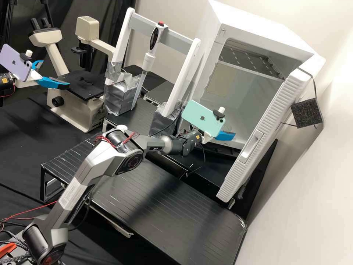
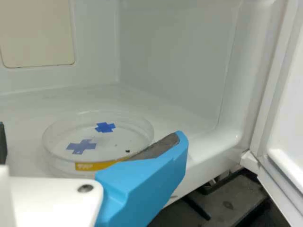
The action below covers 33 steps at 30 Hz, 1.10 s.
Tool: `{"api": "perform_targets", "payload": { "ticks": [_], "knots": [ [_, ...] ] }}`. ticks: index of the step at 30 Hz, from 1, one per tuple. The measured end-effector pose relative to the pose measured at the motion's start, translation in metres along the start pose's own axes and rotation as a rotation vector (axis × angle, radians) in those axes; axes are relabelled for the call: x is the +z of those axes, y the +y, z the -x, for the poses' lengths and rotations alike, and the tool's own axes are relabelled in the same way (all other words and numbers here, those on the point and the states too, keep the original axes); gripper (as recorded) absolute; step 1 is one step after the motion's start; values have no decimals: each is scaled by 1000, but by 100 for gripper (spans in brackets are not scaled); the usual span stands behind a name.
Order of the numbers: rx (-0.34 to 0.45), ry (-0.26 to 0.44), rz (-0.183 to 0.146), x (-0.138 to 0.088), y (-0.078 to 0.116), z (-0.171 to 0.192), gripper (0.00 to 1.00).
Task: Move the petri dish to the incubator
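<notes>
In the high view my gripper [image 1: 225, 135] is at the lower front of the open white incubator [image 1: 212, 44], a blue finger at its opening. The wrist view has the gripper [image 2: 90, 139] open, its fingers wide apart, one just a dark tip at the view's edge. The clear petri dish [image 2: 111, 142], with two blue crosses and a yellow label, lies flat on the white floor inside the incubator [image 2: 189, 85]. A gap separates the dark tip from the dish. The other finger's pad overlaps the dish's near rim in view; whether they touch I cannot tell.
The incubator's open door [image 1: 263, 132] stands to the right of the gripper. A pipette [image 1: 148, 60] hangs on a white rack [image 1: 191, 66] beside the arm. Behind are a microscope [image 1: 73, 110] and the second arm's gripper [image 1: 53, 82]. A black slatted platform [image 1: 158, 209] lies below.
</notes>
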<state>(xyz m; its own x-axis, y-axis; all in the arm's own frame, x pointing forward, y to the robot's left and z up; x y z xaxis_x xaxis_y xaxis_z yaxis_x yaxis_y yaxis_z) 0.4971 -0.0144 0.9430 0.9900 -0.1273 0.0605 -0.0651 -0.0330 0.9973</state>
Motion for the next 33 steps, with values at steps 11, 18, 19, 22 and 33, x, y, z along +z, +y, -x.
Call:
{"api": "perform_targets", "payload": {
  "ticks": [11, 18, 19, 22, 33],
  "knots": [
    [-12, 27, -45, 7, 18, 24, 100],
    [17, 94, -40, 12, 29, 53, 100],
    [22, 109, -41, 11, 30, 57, 100],
    [34, 128, -48, 13, 33, 71, 100],
    [119, 149, -131, 31, 28, 151, 100]
  ]
}}
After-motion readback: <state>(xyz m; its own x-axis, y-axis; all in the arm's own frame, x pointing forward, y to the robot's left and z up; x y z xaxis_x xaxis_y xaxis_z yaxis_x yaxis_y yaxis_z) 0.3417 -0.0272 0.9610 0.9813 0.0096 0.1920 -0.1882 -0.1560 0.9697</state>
